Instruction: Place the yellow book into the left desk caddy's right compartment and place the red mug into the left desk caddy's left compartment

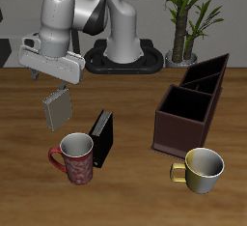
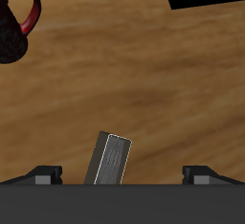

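The yellow book [image 1: 56,110] is on edge and tilted just below my gripper [image 1: 47,78]. In the wrist view the yellow book [image 2: 112,160] shows edge-on midway between the fingers [image 2: 43,176], which stand wide apart and do not touch it, so the gripper [image 2: 122,177] is open. I cannot tell whether the book rests on the table. The red mug [image 1: 75,158] stands upright nearer the table's front edge, and the wrist view catches part of the red mug [image 2: 14,22]. The left desk caddy [image 1: 157,131] stands far across the table, with its square right compartment [image 1: 181,111] and its slant-walled sections [image 1: 207,75] holding nothing.
A black book [image 1: 101,138] stands on edge close beside the red mug. A yellowish-cream mug [image 1: 202,169] stands in front of the caddy. The robot base [image 1: 123,51] and a potted plant [image 1: 183,22] are at the back.
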Tool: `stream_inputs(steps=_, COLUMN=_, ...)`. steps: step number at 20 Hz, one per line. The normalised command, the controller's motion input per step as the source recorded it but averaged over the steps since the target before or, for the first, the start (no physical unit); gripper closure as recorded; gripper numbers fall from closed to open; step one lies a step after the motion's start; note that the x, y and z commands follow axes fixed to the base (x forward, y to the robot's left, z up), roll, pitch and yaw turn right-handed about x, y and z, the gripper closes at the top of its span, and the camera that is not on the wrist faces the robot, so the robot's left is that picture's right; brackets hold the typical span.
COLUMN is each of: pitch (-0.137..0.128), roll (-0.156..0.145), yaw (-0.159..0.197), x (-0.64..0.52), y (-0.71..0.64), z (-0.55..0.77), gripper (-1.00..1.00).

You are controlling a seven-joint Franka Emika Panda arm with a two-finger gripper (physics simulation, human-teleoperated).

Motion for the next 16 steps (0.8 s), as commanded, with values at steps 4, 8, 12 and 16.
stream_inputs(steps=4, pitch=-0.027, roll=-0.029, yaw=-0.039, x=-0.08, y=-0.01, z=-0.25, gripper=-1.0)
stream_inputs(steps=8, pitch=0.006, roll=-0.018, yaw=-0.103, x=-0.03, y=-0.19, z=-0.29, gripper=-1.0)
stream_inputs(steps=12, pitch=0.032, roll=-0.032, yaw=-0.06, x=0.03, y=-0.03, z=-0.28, gripper=-1.0)
stream_inputs(steps=16, pitch=0.04, roll=0.042, yaw=-0.019, x=0.03, y=0.04, z=-0.25, gripper=-1.0)
